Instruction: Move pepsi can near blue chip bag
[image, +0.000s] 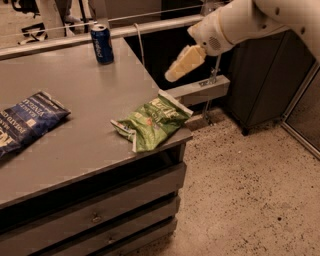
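The pepsi can (102, 44) stands upright at the far edge of the grey table (90, 90). The blue chip bag (27, 122) lies flat at the table's left side, partly cut off by the picture's edge. My gripper (182, 62) hangs in the air past the table's right edge, to the right of the can and above the green bag, at the end of the white arm (245, 20). It holds nothing that I can see. The can and the blue bag are far apart.
A green chip bag (152, 121) lies at the table's near right corner, overhanging the edge a little. The table has drawers (95, 217) in front. A dark cabinet (265, 75) stands on the right and a rail (150, 27) runs behind the table.
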